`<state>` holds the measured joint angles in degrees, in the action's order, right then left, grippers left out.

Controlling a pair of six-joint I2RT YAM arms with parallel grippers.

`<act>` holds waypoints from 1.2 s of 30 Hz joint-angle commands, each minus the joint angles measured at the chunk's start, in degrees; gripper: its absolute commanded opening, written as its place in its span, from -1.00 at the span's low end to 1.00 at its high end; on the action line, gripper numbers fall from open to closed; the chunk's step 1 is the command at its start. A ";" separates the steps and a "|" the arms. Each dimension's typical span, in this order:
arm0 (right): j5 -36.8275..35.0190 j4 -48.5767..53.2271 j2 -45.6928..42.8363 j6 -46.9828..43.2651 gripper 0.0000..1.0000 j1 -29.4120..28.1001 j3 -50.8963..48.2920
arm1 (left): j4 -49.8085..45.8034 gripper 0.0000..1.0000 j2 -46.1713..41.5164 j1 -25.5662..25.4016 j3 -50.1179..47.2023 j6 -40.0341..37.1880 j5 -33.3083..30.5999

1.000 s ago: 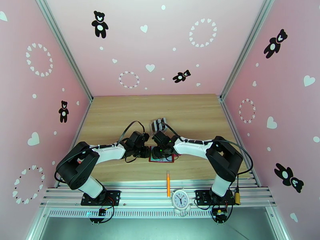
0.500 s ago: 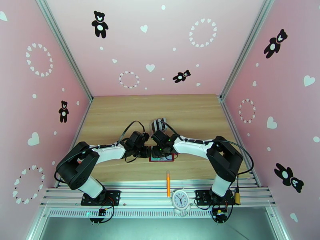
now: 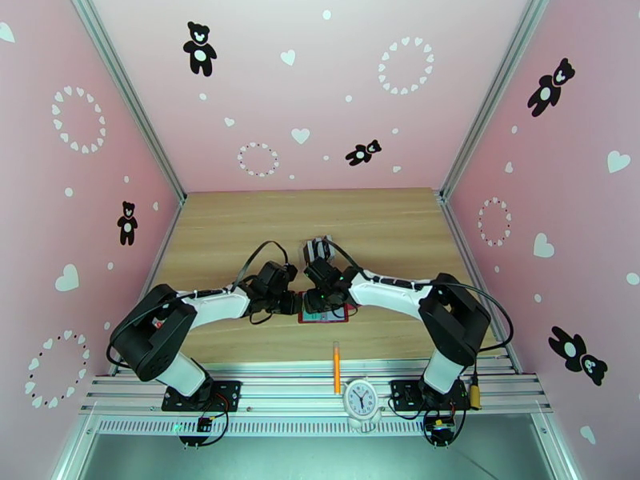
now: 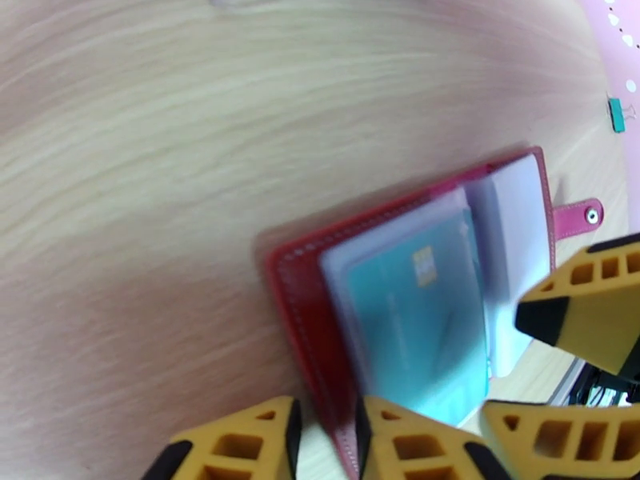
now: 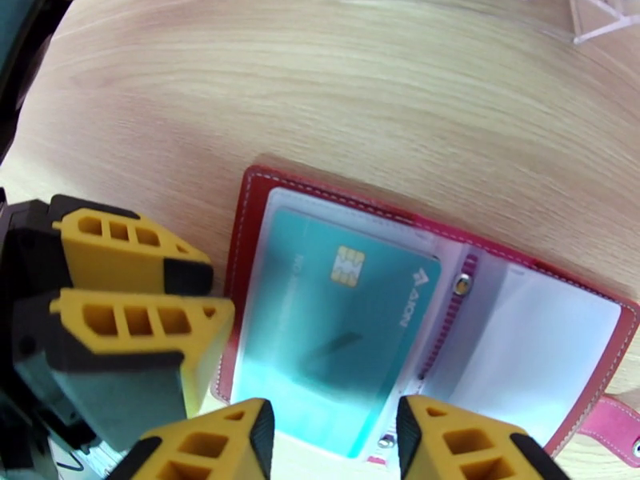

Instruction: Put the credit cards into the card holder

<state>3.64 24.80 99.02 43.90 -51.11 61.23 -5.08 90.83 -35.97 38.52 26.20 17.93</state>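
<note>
The teal card (image 5: 336,338) sits partly inside a clear pocket of the card holder (image 5: 240,234), which lies open and flat on the table (image 5: 320,90). The card is judged light, stiff and slick; its long edges are the sound place to grip. The right gripper (image 5: 334,410) has its jaws parted over the holder's near side. The holder looks soft and apt to slide. The left gripper (image 4: 328,414) straddles the holder's left cover edge, jaws narrowly parted; I cannot tell whether they bear on it. A clear rack (image 3: 318,250) stands just beyond the holder.
</note>
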 commanded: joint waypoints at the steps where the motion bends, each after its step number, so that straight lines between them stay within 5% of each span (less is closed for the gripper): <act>1: -1.24 1.87 -2.99 -0.89 -0.06 0.60 0.14 | -0.48 -0.41 -2.04 1.05 -1.31 0.69 -2.28; 13: -2.93 5.76 -12.49 -3.24 -0.06 6.78 -4.43 | 0.97 -0.33 -3.62 1.86 -2.58 1.11 -0.72; 20: -2.59 7.55 -20.02 -4.81 0.07 12.62 -9.45 | 1.48 -0.08 -3.22 1.80 -2.54 1.10 -0.35; 36: 11.27 -5.07 -22.61 -3.00 0.10 21.36 -23.73 | 2.66 -0.06 -2.24 1.82 -2.50 1.23 2.56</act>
<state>10.83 24.58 76.84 39.75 -29.91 38.65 -3.70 88.36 -34.57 36.51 27.22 18.59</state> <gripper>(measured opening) 0.553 0.471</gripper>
